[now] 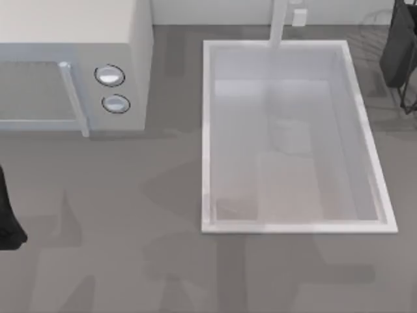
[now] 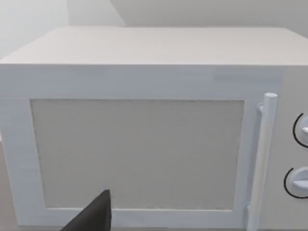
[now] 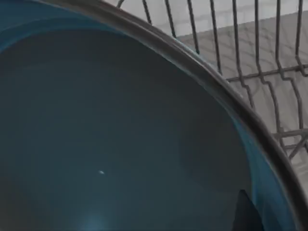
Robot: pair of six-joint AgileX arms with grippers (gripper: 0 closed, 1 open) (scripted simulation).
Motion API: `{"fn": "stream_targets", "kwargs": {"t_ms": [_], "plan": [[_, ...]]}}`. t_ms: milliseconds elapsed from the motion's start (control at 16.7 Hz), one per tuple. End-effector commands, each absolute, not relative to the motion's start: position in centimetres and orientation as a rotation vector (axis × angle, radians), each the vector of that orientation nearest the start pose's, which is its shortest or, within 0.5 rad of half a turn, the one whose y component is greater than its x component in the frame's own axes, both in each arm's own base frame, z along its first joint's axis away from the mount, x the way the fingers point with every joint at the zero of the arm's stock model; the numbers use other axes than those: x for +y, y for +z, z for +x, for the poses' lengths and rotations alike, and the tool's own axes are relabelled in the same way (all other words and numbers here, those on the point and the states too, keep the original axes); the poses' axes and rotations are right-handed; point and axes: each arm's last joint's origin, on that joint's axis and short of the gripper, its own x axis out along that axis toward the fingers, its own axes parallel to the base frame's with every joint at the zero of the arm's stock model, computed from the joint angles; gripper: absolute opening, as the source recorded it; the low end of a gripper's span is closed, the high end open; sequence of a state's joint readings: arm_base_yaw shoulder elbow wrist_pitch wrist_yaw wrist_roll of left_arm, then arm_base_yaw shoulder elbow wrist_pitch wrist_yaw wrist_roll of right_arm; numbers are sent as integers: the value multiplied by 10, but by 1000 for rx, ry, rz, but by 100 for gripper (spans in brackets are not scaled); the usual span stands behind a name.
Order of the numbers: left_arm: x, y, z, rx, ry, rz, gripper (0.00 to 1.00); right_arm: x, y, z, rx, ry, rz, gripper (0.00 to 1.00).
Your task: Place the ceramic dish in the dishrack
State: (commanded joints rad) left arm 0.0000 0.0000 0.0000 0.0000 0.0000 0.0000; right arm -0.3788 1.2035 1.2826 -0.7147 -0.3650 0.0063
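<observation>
Far left edge of the table, top view: left arm (image 1: pixel 8 215), a dark shape, parked and well apart from everything else.
- Left gripper (image 2: pixel 94 217): one dark tip seen from its wrist camera, facing the microwave door; whether it is spread or closed cannot be told.
- Microwave (image 1: pixel 78 39): white box at the upper left of the table, door closed, upright bar handle (image 1: pixel 73 98) beside two round knobs (image 1: pixel 110 75).
- Table (image 1: pixel 130 228): plain grey surface.
- Sink (image 1: pixel 207 130): white rectangular basin right of centre, with a pale faucet (image 1: pixel 279 23) at its far rim.
- Dishrack (image 1: pixel 399 52): upper right corner, just beyond the sink, partly cut by the edge; dark slab with thin wires around it. In the right wrist view its grey wires stand directly behind the dish.
- Right gripper (image 3: pixel 248 214): at the dishrack; one dark finger (image 3: pixel 244 211) lies against the dish's inner wall just within the rim, pinching the dish.
- Ceramic dish (image 3: pixel 120 134): deep-blue bowl with a teal inside, held tilted and close under the right wrist camera, in front of the rack wires.
</observation>
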Motion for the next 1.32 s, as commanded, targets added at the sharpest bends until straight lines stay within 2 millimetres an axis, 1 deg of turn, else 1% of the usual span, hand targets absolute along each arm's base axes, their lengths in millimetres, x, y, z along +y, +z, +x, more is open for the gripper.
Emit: {"fn": "stream_targets", "kwargs": {"t_ms": [120,240,420,600,900,960,1080,1200,1320], "plan": [[-1,160,106,0,0,0,100,-92,382,225,401,-12,190,0],[-1,160,106,0,0,0,100,-101,396,211,237,-12,133,0],[-1,160,106,0,0,0,100,-105,411,190,70,-11,46,0],[-1,160,106,0,0,0,100,-106,419,179,1,-10,1,0],[-1,160,106,0,0,0,100,-106,419,180,2,-8,2,0],[-1,160,106,0,0,0,100,-107,418,184,2,-8,2,0],[-1,160,106,0,0,0,100,-115,411,200,5,-10,4,0],[-1,160,106,0,0,0,100,-125,397,227,11,-9,7,0],[-1,160,106,0,0,0,100,-135,374,261,13,-8,7,0]]}}
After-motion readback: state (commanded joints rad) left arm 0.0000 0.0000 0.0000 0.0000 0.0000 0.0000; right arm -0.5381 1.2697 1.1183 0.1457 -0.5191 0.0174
